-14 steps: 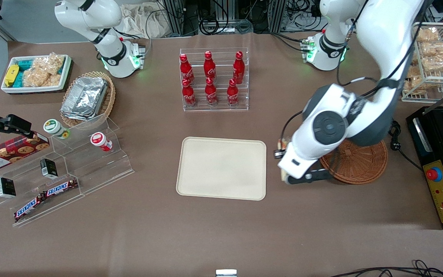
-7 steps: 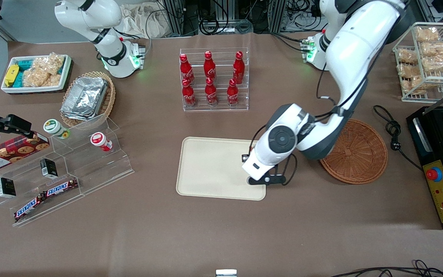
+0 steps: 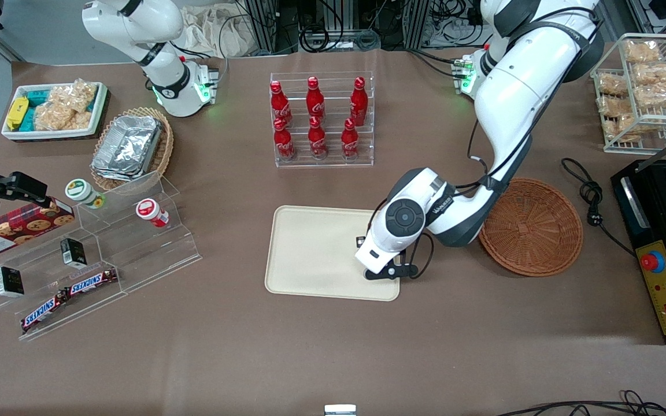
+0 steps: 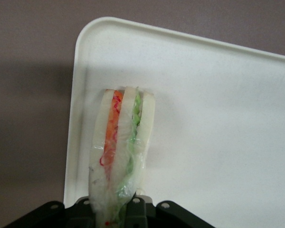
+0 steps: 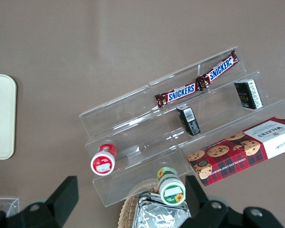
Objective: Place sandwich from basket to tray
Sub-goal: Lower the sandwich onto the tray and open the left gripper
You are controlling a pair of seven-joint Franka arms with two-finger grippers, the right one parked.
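The sandwich [image 4: 121, 142], a wrapped wedge with pale bread and red and green filling, is held by its narrow end in my left gripper [image 4: 116, 214]. It points down at the cream tray [image 4: 218, 118], close to a rounded corner. In the front view the gripper [image 3: 380, 271] sits low over the tray [image 3: 321, 248], at the corner nearest the front camera on the basket's side. There the wrist hides the sandwich. The reddish-brown wicker basket [image 3: 532, 234] stands beside the tray with nothing showing in it, its edge partly covered by my forearm.
A clear rack of red cola bottles [image 3: 321, 118] stands farther from the camera than the tray. Stepped acrylic shelves [image 3: 107, 248] with snacks lie toward the parked arm's end. A black machine [image 3: 662, 248], a cable [image 3: 590, 190] and a wire rack [image 3: 645, 86] flank the basket.
My left arm has swung from the basket's edge to over the tray's corner, carrying the sandwich. The basket now shows almost fully uncovered.
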